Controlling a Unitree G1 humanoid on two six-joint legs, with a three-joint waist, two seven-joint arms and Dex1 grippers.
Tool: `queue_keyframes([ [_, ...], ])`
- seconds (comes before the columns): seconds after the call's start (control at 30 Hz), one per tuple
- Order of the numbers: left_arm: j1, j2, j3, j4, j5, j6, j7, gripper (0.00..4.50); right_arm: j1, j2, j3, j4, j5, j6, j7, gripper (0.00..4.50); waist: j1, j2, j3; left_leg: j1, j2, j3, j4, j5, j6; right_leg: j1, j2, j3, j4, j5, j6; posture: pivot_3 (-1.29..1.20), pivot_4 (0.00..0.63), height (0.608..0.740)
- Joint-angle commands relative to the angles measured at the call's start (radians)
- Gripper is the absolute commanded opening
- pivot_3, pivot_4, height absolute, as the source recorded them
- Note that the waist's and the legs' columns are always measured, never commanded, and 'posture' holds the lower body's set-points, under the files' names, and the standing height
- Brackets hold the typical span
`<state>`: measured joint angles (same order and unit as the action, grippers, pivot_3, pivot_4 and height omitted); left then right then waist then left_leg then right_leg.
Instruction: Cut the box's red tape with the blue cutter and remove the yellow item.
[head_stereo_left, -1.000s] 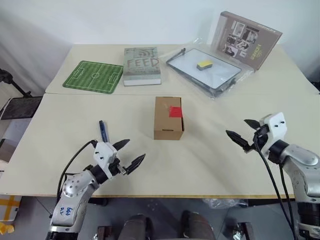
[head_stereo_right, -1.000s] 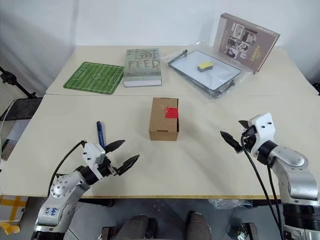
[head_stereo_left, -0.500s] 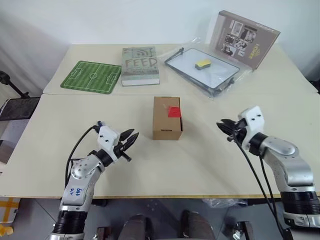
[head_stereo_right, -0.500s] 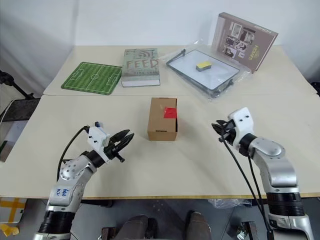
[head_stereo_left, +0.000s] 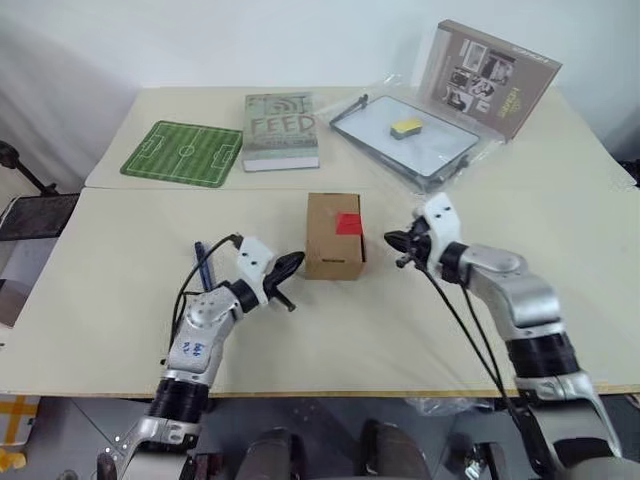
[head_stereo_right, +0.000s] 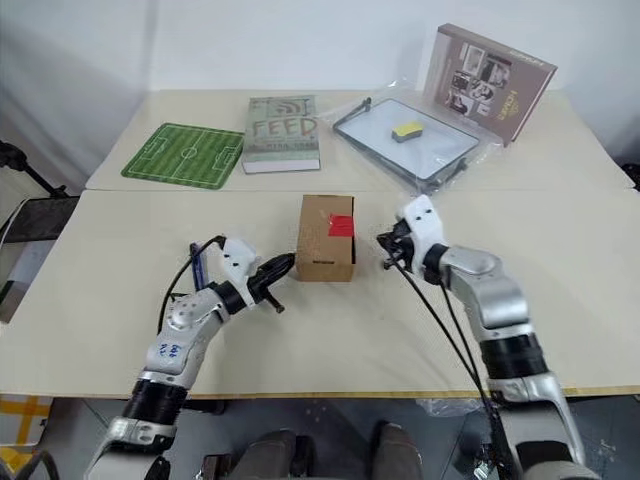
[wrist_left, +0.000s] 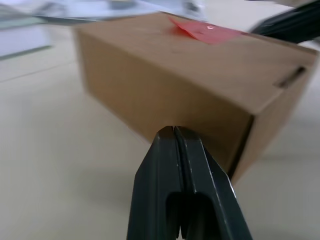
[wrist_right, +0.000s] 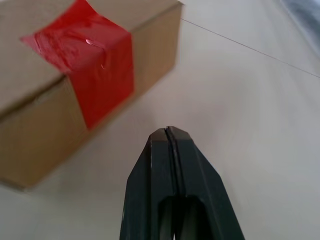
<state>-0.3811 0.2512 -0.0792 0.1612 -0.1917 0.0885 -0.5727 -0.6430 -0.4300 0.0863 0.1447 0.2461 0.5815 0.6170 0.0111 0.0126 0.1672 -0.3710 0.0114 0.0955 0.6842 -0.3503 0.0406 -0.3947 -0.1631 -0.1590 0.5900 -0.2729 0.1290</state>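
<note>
While both jaws sit pressed together flanking the box (head_stereo_left: 335, 236) at frame centre, the blue cutter (head_stereo_left: 203, 262) lies lengthwise behind the left gripper (head_stereo_left: 289, 264).

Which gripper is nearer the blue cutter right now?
Left. The left gripper sits shut at the box's near-left side, just right of the blue cutter lying on the table. The right gripper, also shut, is across the box, beside the red tape.
</note>
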Motion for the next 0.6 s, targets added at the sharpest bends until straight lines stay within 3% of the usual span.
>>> queue_keyframes([
  [0.03, -0.016, -0.003, -0.024, 0.001, -0.009, -0.024, -0.062, 0.02, -0.061, 0.03, 0.019, 0.05, -0.026, -0.055, 0.011, 0.0, -0.009, 0.0, 0.0, 0.0, 0.0, 0.0, 0.0, 0.0, 0.0, 0.0, 0.0, 0.0, 0.0, 0.0, 0.0, 0.0, 0.15, 0.74],
  [0.2, -0.006, -0.008, -0.075, -0.079, -0.039, 0.026, -0.156, 0.02, -0.082, 0.033, 0.046, 0.028, -0.027, -0.028, 0.074, 0.0, -0.012, 0.0, 0.0, 0.0, 0.0, -0.001, 0.0, 0.0, 0.0, 0.0, 0.0, -0.001, 0.0, 0.0, 0.0, 0.0, 0.15, 0.74],
  [0.43, 0.021, -0.023, -0.151, -0.261, -0.081, 0.188, -0.208, 0.02, -0.01, -0.1, 0.087, -0.144, -0.006, 0.058, 0.245, 0.0, -0.013, 0.0, 0.001, -0.001, 0.0, -0.001, 0.0, 0.0, 0.0, 0.0, 0.0, 0.0, -0.001, 0.0, 0.001, 0.0, 0.15, 0.74],
  [0.6, 0.062, -0.011, -0.119, -0.335, -0.074, 0.241, -0.157, 0.02, -0.008, -0.124, 0.039, -0.095, -0.072, -0.025, 0.185, 0.0, -0.016, 0.0, 0.001, 0.0, 0.001, 0.0, 0.0, 0.0, -0.001, 0.0, 0.0, 0.001, -0.001, 0.0, 0.001, 0.0, 0.15, 0.74],
])
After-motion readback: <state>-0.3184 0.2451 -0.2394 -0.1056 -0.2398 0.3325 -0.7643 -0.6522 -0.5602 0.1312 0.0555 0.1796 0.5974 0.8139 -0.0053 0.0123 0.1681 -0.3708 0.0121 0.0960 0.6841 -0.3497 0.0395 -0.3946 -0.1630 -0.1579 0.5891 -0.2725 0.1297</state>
